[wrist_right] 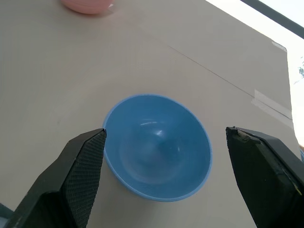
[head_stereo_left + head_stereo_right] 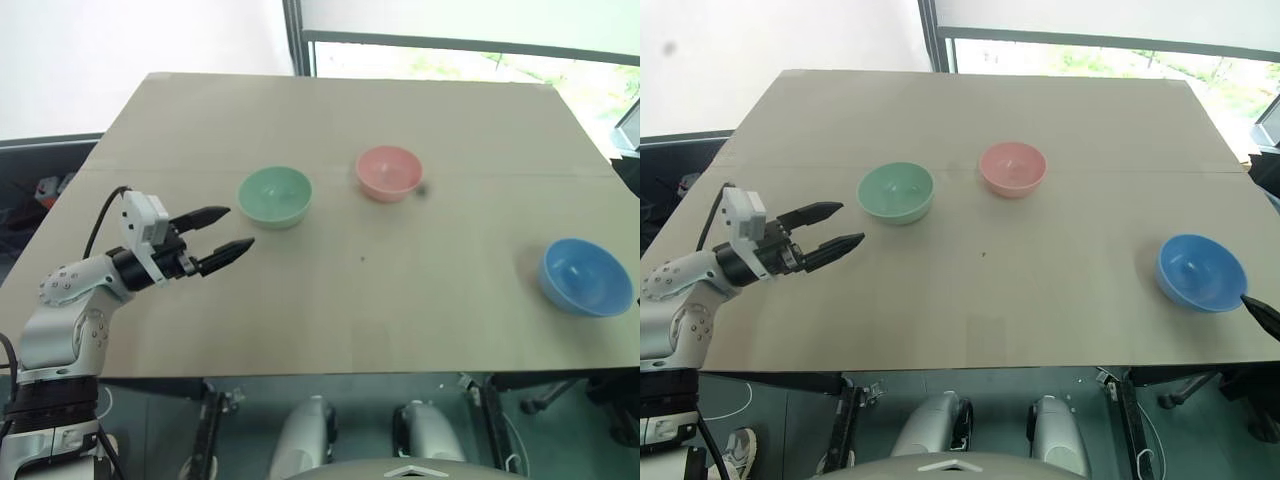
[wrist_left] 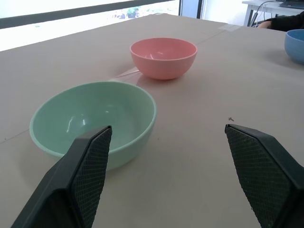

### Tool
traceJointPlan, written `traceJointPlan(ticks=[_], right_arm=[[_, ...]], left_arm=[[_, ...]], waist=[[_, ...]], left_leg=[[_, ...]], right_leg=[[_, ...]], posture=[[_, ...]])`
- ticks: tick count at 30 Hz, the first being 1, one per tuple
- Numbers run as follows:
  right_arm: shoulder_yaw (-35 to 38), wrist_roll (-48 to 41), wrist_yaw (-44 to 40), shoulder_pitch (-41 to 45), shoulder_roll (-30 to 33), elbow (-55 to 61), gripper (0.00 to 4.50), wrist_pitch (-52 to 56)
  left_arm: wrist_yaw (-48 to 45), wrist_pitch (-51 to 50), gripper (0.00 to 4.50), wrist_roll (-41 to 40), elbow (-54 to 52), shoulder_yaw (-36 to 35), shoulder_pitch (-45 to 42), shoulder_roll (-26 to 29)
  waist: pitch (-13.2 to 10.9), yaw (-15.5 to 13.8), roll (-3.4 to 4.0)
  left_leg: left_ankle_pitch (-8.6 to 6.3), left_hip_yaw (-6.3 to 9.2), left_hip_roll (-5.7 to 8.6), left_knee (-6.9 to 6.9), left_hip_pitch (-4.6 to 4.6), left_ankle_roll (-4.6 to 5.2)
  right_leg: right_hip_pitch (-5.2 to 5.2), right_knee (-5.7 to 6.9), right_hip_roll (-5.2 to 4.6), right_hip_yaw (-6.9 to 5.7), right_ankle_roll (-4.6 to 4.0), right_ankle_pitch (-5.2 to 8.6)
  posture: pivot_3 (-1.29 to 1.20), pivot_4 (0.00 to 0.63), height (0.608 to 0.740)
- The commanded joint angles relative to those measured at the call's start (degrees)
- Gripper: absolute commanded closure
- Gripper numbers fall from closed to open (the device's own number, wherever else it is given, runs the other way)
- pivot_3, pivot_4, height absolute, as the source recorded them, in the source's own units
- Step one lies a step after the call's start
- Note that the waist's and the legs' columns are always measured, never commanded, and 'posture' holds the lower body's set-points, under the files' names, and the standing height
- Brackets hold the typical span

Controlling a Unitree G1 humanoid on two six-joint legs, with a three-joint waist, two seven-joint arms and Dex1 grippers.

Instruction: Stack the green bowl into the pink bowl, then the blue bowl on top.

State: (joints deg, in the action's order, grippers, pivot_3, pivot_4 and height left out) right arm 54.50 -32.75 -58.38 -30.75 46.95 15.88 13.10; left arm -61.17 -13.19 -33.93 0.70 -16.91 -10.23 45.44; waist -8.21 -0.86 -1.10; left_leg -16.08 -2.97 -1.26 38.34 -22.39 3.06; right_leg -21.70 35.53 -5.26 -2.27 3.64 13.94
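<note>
Plain tan board covers the table (image 2: pixel 330 300), with a taped seam running across it behind the bowls; bright windows stand beyond its far edge. No writing or labels can be read. Green bowl (image 2: pixel 274 195) and pink bowl (image 2: pixel 388 172) sit apart near the middle, blue bowl (image 2: pixel 586 275) well off to the right. Left gripper (image 2: pixel 222 232) hovers beside the green bowl, jaws spread and empty. Right gripper (image 1: pixel 166 156) hangs by the blue bowl, jaws wide, gripping nothing.
</note>
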Motion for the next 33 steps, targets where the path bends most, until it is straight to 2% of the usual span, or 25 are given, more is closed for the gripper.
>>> traceJointPlan(ticks=[1,5,7,10,12,14,17,20,22,24,27,28,29,30,33], right_arm=[[-2.3,-0.8,1.2,2.7,0.6,2.1,0.29,0.9],[-10.3,-1.2,3.7,8.8,0.7,4.9,0.29,3.0],[-15.9,-0.4,6.1,14.6,0.4,5.6,0.29,3.5],[-28.3,4.5,8.3,26.2,-0.7,4.9,0.29,1.5],[-40.1,10.7,10.0,38.4,-3.9,0.5,0.29,0.2],[-50.7,19.4,11.3,49.8,-8.4,-7.8,0.29,-3.3],[-62.5,30.5,12.8,64.2,-15.4,-23.5,0.29,-11.3],[-68.3,37.1,15.6,74.4,-21.2,-39.7,0.29,-18.4],[-71.1,40.2,15.9,78.5,-23.1,-47.6,0.29,-22.9],[-73.2,42.4,15.6,82.0,-24.8,-54.6,0.29,-26.3],[-73.7,43.2,15.5,85.5,-26.6,-61.9,1.04,-30.1],[-73.7,43.7,15.8,86.5,-27.1,-64.1,1.44,-31.3],[-73.6,44.0,16.1,87.3,-27.5,-65.8,1.51,-32.2],[-73.5,44.4,16.1,87.9,-27.8,-67.3,2.17,-33.1],[-73.7,45.6,16.8,89.2,-28.2,-70.6,3.32,-36.1]], left_arm=[[0.0,0.7,0.47,0.1,-1.3,0.0,-1.2,-0.6],[0.7,1.1,0.47,0.8,-1.9,1.3,-2.3,-2.6],[0.4,0.6,0.47,-0.1,-2.4,1.6,-3.1,-3.7],[0.3,-0.2,0.47,-1.2,-3.7,2.5,-4.4,-5.4],[0.4,-0.9,0.47,-2.4,-4.5,3.0,-5.6,-6.9],[1.1,-0.9,0.47,-2.6,-5.3,3.4,-6.1,-8.5],[2.2,-0.5,0.47,-1.6,-7.5,4.1,-5.4,-9.9],[4.4,-1.3,0.47,-1.6,-9.7,3.4,-3.6,-10.3],[5.3,-1.3,0.47,-1.8,-11.6,2.7,-2.2,-10.2],[7.2,-1.6,0.47,-1.9,-14.3,1.3,0.1,-10.1],[9.0,-1.8,0.47,-2.4,-17.9,-0.8,4.0,-9.7],[9.3,-1.8,0.47,-2.7,-19.2,-1.7,5.8,-9.6],[9.8,-1.9,0.47,-2.9,-20.3,-2.4,7.3,-9.5],[10.3,-2.1,0.47,-3.1,-21.6,-3.1,8.7,-9.5],[11.6,-2.5,0.47,-3.7,-23.9,-4.4,11.3,-9.6]], waist=[[0.0,0.0,-0.03],[0.0,0.2,-0.05],[0.0,0.3,-0.08],[0.0,0.3,-0.07],[0.0,0.5,-0.16],[-0.1,1.1,-0.18],[-0.1,1.6,-0.19],[-0.1,1.5,-0.16],[-0.1,1.5,-0.17],[-0.1,1.6,-0.14],[-0.2,2.0,-0.09],[-0.2,2.0,-0.03],[-0.2,2.1,-0.01],[-0.2,2.1,0.01],[-0.3,2.2,0.05]], left_leg=[[0.0,0.0,0.0,0.0,0.0,0.0],[-0.06,-0.05,-0.01,0.06,0.09,0.11],[-0.07,-0.11,-0.02,0.07,0.16,0.14],[-0.05,-0.18,-0.03,0.06,0.25,0.11],[0.01,-0.24,-0.01,0.06,0.25,0.0],[0.02,-0.33,-0.06,0.13,0.26,-0.01],[0.03,-0.39,0.0,0.07,0.29,-0.02],[0.04,-0.34,-0.01,-0.04,0.03,-0.03],[0.05,-0.08,0.03,0.0,-0.53,-0.05],[0.04,-0.2,0.08,-0.04,-0.61,-0.04],[0.04,0.0,0.11,-0.04,-0.8,-0.05],[0.05,-0.07,0.07,-0.06,-0.79,-0.06],[0.08,-0.05,0.05,-0.06,-0.79,-0.13],[0.14,-0.05,0.02,-0.06,-0.73,-0.22],[0.25,0.0,0.0,-0.04,-0.48,-0.41]], right_leg=[[0.0,0.0,0.0,0.0,0.0,0.0],[0.02,0.1,0.01,0.02,-0.07,0.03],[0.03,0.19,0.01,0.08,-0.07,0.03],[0.04,0.24,0.03,0.14,-0.06,0.03],[0.0,0.26,0.06,0.19,0.04,-0.03],[0.01,0.25,0.19,0.26,0.09,-0.07],[-0.06,0.3,0.23,0.34,0.13,-0.09],[-0.33,0.31,0.26,0.25,0.14,-0.08],[-0.73,0.38,0.24,0.04,0.15,-0.1],[-0.79,0.36,0.18,0.04,0.15,-0.11],[-0.84,0.22,0.14,-0.24,0.15,-0.1],[-0.82,0.15,0.16,-0.25,0.16,-0.1],[-0.8,0.16,0.17,-0.29,0.16,-0.09],[-0.77,0.21,0.21,-0.3,0.16,-0.09],[-0.58,0.2,0.26,-0.32,0.14,-0.08]], posture=[[0.0,0.15,0.74],[0.0,0.15,0.74],[0.0,0.15,0.74],[0.0,0.15,0.74],[0.0,0.15,0.74],[0.0,0.15,0.74],[0.0,0.15,0.74],[0.0,0.15,0.74],[0.0,0.15,0.74],[0.0,0.15,0.74],[0.0,0.15,0.74],[0.0,0.15,0.74],[0.0,0.15,0.74],[0.0,0.15,0.74],[0.0,0.15,0.74]])
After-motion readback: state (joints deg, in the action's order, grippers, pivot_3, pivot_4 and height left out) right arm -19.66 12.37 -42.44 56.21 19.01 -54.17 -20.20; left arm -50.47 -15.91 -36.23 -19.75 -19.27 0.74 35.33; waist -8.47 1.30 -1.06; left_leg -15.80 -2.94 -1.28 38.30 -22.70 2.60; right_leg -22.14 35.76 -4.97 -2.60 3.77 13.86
